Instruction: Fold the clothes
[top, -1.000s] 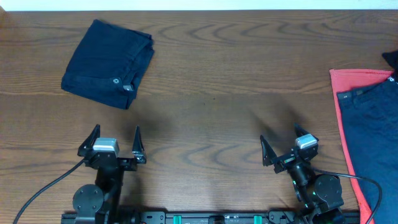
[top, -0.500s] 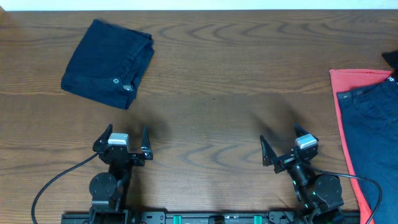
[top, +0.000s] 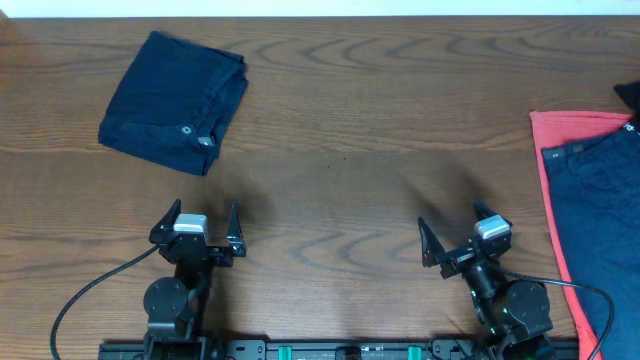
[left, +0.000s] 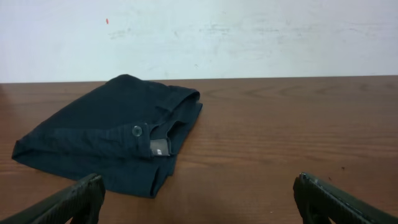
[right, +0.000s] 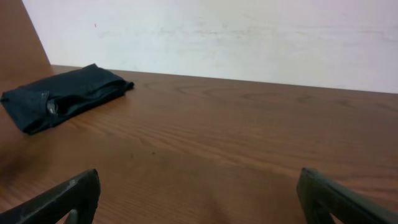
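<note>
From overhead, note the shorts (top: 172, 100) folded at far left, well apart from left gripper (top: 202, 214) and right gripper (top: 451, 220), both spread wide, empty. Probably reach next for the unfolded pile (top: 598, 220) at the right edge; drag it to the middle of the table (top: 340, 120), flatten before creasing. From the left wrist, see the shorts ahead-left, button (left: 137, 130) up. From the right wrist, see them far left.

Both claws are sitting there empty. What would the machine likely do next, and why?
Probably the right gripper reaches toward the spread blue denim garment on the red cloth at the right edge: the dark navy folded shorts already look done, and its jaws stand open, empty.
</note>
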